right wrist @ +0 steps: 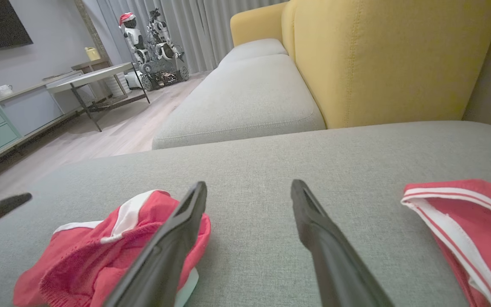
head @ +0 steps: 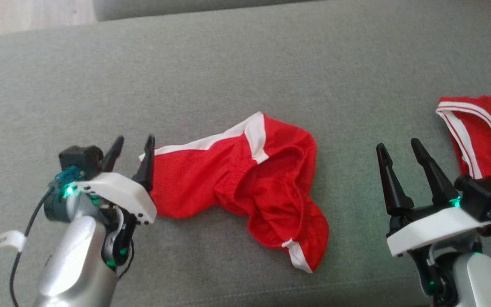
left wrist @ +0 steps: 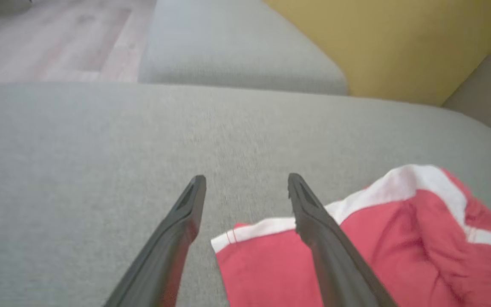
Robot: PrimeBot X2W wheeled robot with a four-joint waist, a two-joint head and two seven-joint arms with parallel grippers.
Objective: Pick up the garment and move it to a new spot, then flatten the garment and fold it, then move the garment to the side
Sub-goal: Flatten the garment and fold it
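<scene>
Grey woven sofa cushion (head: 228, 64); crumpled red mesh shorts with white trim (head: 245, 179) lying mid-cushion.
Left gripper (head: 134, 143): fingers spread, holding nothing, one finger at shorts' white-trimmed corner. Right gripper (head: 399, 147): spread, empty, between shorts and red white-striped garment (head: 484, 128). White tag (head: 9, 241) on dark cable (head: 36, 213): print unreadable.

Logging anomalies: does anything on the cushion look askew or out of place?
The red shorts lie crumpled and twisted on the grey cushion, not flat. A second red garment lies at the head view's right edge. The left end effector and right end effector are open, holding nothing.
</scene>
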